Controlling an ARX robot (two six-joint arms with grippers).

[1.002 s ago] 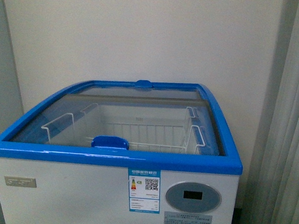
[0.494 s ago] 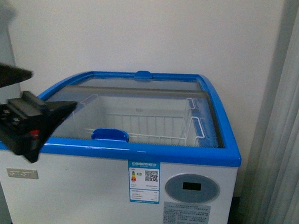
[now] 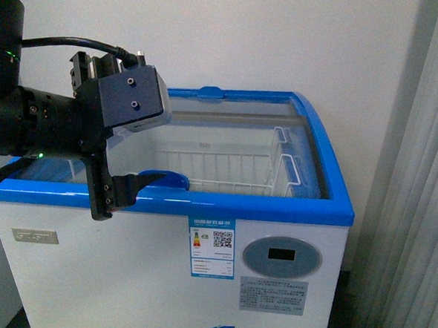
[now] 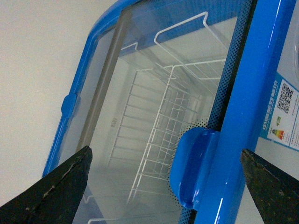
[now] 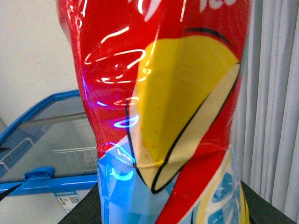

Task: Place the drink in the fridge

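Note:
The drink (image 5: 163, 116), a red bottle with a colourful label, fills the right wrist view; my right gripper (image 5: 173, 212) is shut on it, dark fingers (image 5: 266, 205) at its sides. The drink and right arm are out of the front view. The fridge (image 3: 276, 210), white with a blue rim, stands in front of me. Its curved glass lid has a blue handle (image 3: 166, 178) at the front rim. My left gripper (image 3: 124, 194) is open and hovers at the front left rim. In the left wrist view it (image 4: 164, 154) straddles the handle (image 4: 194, 168) without touching it.
A white wire basket (image 3: 226, 168) hangs inside the fridge under the glass. An oval grey display (image 3: 282, 257) and a label sit on the front. A wall stands behind, and a pale curtain (image 3: 424, 221) hangs to the right. The fridge also shows in the right wrist view (image 5: 42, 182).
My left arm has come into the front view from the left and moved up over the fridge's front left rim. The fridge now sits higher in the picture.

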